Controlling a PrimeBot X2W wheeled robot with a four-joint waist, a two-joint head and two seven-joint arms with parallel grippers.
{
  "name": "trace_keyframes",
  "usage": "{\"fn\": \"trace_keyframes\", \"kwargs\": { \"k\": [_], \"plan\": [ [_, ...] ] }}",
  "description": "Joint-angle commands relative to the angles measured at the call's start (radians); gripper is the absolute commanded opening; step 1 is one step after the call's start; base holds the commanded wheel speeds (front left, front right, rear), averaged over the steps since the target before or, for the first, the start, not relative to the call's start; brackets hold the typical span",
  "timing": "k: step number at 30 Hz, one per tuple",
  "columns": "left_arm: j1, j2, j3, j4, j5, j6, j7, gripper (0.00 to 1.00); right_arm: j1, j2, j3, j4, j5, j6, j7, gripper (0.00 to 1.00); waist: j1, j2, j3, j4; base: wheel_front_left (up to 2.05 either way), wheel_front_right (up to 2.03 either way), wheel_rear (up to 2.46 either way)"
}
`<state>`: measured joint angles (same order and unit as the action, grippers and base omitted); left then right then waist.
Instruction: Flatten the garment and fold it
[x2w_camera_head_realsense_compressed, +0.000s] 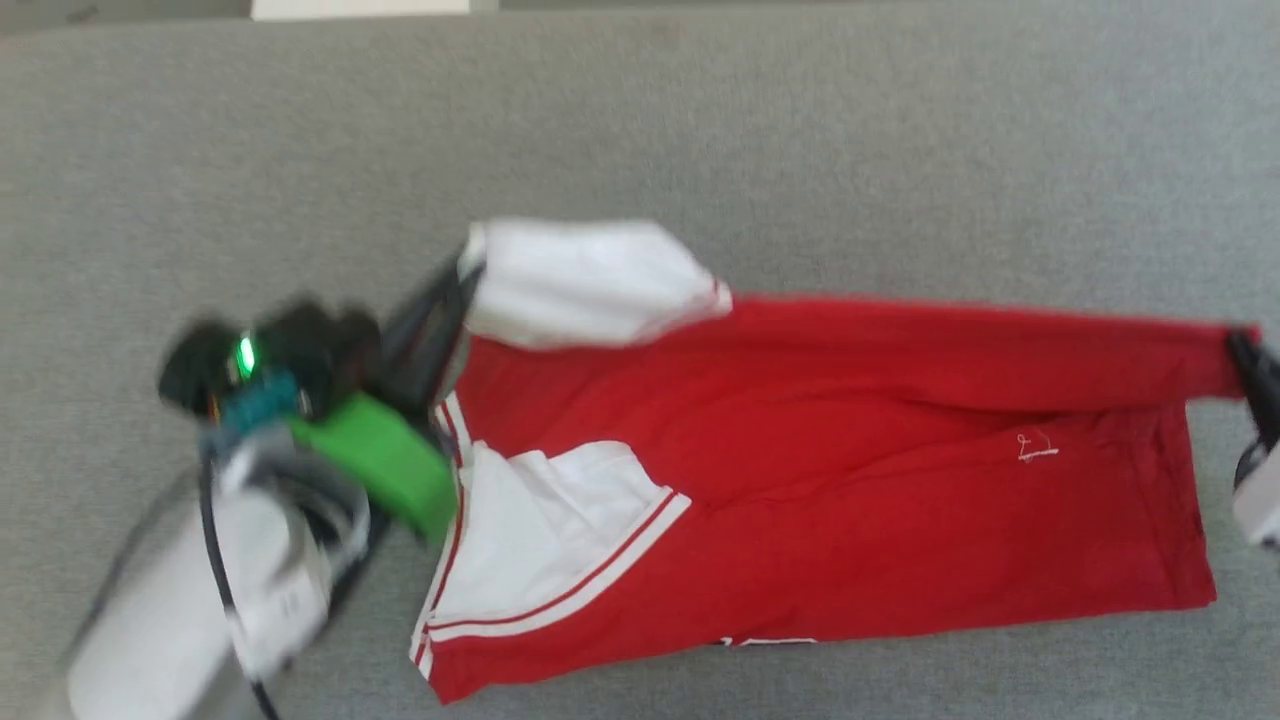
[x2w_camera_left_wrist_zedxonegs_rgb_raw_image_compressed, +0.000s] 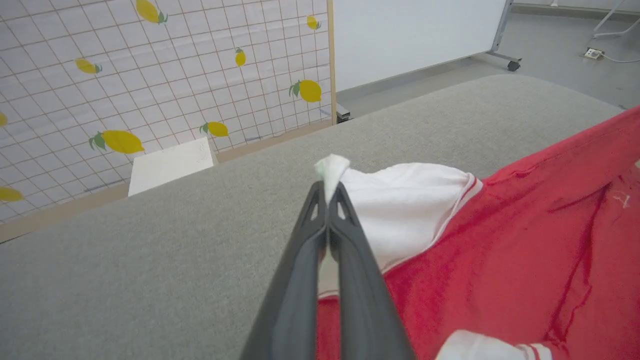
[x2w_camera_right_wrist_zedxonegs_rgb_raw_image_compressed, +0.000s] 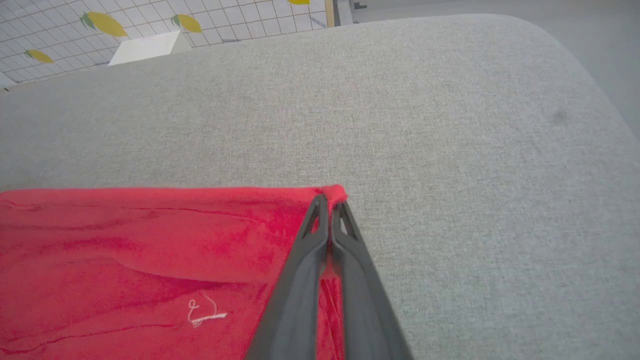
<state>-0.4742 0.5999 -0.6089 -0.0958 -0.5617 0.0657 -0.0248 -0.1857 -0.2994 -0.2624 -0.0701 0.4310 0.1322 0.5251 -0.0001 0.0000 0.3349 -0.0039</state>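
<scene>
The red garment (x2w_camera_head_realsense_compressed: 820, 470) lies folded lengthwise on the grey surface, white sleeves at its left end and a small white logo (x2w_camera_head_realsense_compressed: 1037, 447) near the right. My left gripper (x2w_camera_head_realsense_compressed: 462, 280) is shut on the far white sleeve (x2w_camera_left_wrist_zedxonegs_rgb_raw_image_compressed: 400, 210), a tuft of white cloth poking out past its tips (x2w_camera_left_wrist_zedxonegs_rgb_raw_image_compressed: 330, 192). My right gripper (x2w_camera_head_realsense_compressed: 1242, 345) is shut on the red corner (x2w_camera_right_wrist_zedxonegs_rgb_raw_image_compressed: 332, 192) at the garment's far right, holding that folded edge taut. The near white sleeve (x2w_camera_head_realsense_compressed: 540, 540) lies flat with red-and-white trim. The number print is almost wholly hidden at the near edge.
The grey padded surface (x2w_camera_head_realsense_compressed: 640, 130) stretches wide beyond the garment. Past its far edge stand a lemon-print panel (x2w_camera_left_wrist_zedxonegs_rgb_raw_image_compressed: 150, 75), a white box (x2w_camera_left_wrist_zedxonegs_rgb_raw_image_compressed: 170, 162) and a white wheeled board (x2w_camera_left_wrist_zedxonegs_rgb_raw_image_compressed: 415, 35).
</scene>
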Motion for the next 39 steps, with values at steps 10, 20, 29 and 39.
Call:
{"fn": "trace_keyframes", "kwargs": {
  "k": [10, 20, 29, 39],
  "plan": [
    [0.247, 0.003, -0.073, 0.036, -0.060, 0.024, -0.007, 0.00, 0.132, 0.055, 0.023, 0.051, 0.001, -0.002, -0.067, 0.00, 0.0001, 0.0000, -0.070, 0.021, 0.00, 0.00, 0.00],
    [0.278, -0.063, -0.015, 0.092, -0.125, 0.072, -0.090, 1.00, 0.145, 0.062, 0.018, 0.057, 0.022, -0.002, -0.036, 1.00, 0.0001, 0.0000, -0.128, 0.021, 0.00, 0.00, 0.00],
    [0.375, -0.047, 0.175, -0.088, -0.004, 0.294, -0.232, 1.00, 0.189, 0.115, -0.141, -0.035, -0.026, -0.002, 0.059, 1.00, 0.0001, 0.0000, -0.107, 0.033, 0.00, 0.00, 0.00],
    [0.456, -0.136, 0.238, -0.191, 0.189, 0.356, -0.237, 1.00, 0.191, 0.168, -0.161, 0.051, -0.098, -0.002, 0.106, 1.00, 0.0001, 0.0000, -0.029, 0.099, 0.00, 0.00, 0.00]
  ]
}}
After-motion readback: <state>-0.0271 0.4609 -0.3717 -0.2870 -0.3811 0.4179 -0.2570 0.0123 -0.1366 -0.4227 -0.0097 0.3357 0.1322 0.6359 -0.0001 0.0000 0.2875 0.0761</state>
